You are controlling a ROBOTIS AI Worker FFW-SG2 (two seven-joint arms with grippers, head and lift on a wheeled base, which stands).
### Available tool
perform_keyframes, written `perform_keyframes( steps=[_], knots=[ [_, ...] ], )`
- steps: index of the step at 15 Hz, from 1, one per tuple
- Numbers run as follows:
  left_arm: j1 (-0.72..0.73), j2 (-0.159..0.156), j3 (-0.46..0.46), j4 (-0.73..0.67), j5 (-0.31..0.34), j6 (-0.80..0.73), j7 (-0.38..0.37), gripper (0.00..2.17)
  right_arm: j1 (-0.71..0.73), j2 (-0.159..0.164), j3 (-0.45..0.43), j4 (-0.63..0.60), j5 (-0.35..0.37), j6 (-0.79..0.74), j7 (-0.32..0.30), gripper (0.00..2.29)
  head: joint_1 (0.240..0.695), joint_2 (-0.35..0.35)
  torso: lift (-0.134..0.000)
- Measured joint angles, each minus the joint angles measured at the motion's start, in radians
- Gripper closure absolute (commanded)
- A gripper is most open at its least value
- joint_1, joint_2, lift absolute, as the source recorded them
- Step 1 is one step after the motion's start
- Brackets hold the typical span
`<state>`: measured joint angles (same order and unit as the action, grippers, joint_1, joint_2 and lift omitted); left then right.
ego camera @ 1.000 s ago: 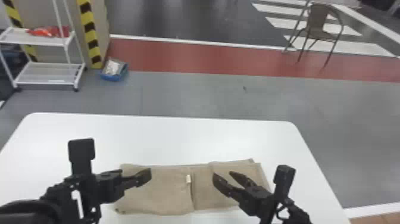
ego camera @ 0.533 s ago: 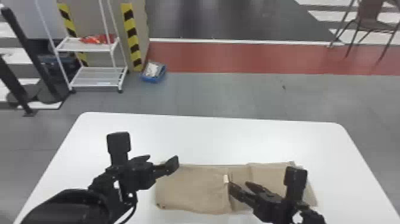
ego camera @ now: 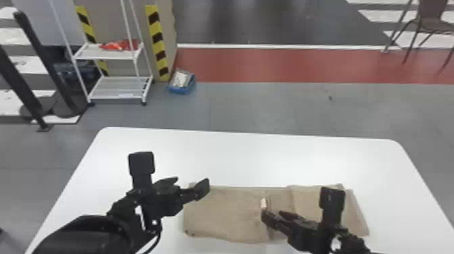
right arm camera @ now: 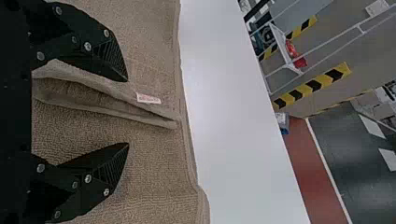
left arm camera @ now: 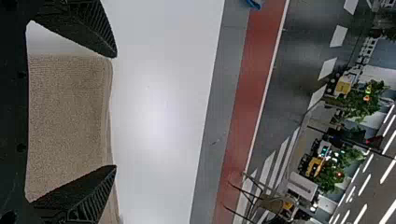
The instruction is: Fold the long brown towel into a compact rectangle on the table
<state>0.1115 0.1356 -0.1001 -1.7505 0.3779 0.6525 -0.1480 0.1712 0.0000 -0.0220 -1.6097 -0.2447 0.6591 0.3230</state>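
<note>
Taking twelve o'clock as straight away from you, the towel (ego camera: 229, 216) lies flat on the worktop (ego camera: 287, 158) toward six o'clock, its long side running from nine to three. Your left gripper (ego camera: 192, 179) is over its ten o'clock corner, fingers wide apart and holding nothing. Your right gripper (right arm camera: 127, 113) is low over the middle, fingers well parted and also empty, on either side of a raised double hem (right arm camera: 140, 119) beside a small white label (right arm camera: 148, 98). The step in hand looks like settling or taking up that inner edge before another fold. Lower squarely so both layers go between the fingers, close gently, and don't snag the ply beneath; lifting too sharply could skew the long sides. The right wrist view gives you the slit between the hem's layers, which the head view reduces to a dark line; the head view gives you the full outline, including the slanting three o'clock end, for judging squareness.
</note>
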Motion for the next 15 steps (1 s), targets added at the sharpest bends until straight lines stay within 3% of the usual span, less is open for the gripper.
perform_keyframes(
  steps=[14,15],
  knots=[
    [0.016,-0.001,0.011,-0.009,0.006,-0.002,-0.016,0.04,-0.062,0.000,0.033,0.047,-0.023,0.103,-0.021,0.56,0.695,0.031,0.000],
    [0.017,-0.001,0.012,-0.010,0.006,-0.002,-0.016,0.04,-0.063,0.000,0.033,0.049,-0.025,0.105,-0.020,0.73,0.695,0.031,0.000]
  ],
)
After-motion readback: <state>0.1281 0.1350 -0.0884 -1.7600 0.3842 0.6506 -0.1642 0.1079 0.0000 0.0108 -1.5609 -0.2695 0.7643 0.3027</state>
